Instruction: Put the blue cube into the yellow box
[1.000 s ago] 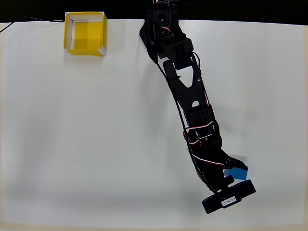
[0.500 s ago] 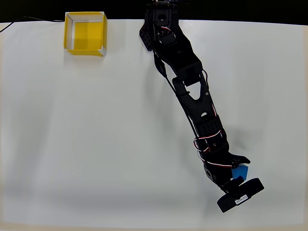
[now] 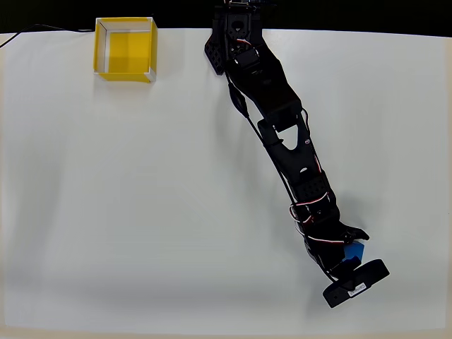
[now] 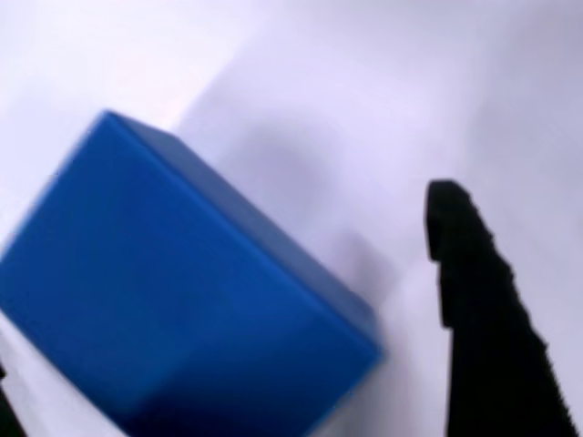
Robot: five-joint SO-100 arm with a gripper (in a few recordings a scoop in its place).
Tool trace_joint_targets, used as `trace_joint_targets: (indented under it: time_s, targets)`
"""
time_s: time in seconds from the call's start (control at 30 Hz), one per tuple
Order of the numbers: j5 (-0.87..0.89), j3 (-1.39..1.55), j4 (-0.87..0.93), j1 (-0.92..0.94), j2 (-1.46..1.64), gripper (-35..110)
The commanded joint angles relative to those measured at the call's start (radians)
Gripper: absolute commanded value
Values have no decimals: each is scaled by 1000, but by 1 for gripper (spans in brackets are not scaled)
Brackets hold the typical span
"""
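Note:
The blue cube (image 3: pixel 354 250) rests on the white table near the front right, between the fingers of my gripper (image 3: pixel 352 248). The jaws stand open around it. In the wrist view the blue cube (image 4: pixel 182 291) is large and tilted at the left, and a strip of bare table separates it from the black finger (image 4: pixel 478 300) on the right. The yellow box (image 3: pixel 125 49) sits with its open top up at the far left corner of the table, a long way from the gripper.
The black arm (image 3: pixel 282 134) runs diagonally from its base at the top centre down to the front right. The white table (image 3: pixel 141 212) stretches wide between the arm and the box. The table's front edge lies just below the gripper.
The arm has stretched further toward the front right, bringing the gripper's fingers to either side of the blue cube. The cube has hardly shifted.

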Motion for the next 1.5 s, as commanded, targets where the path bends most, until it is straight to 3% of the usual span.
trace_joint_targets:
  time_s: [0.0, 1.2, 1.47]
  targets:
    - [-2, -129, -15, -23, 78, 52]
    - [18, -130, -18, -23, 71, 19]
    - [78, -130, 190, 29, 307, 18]
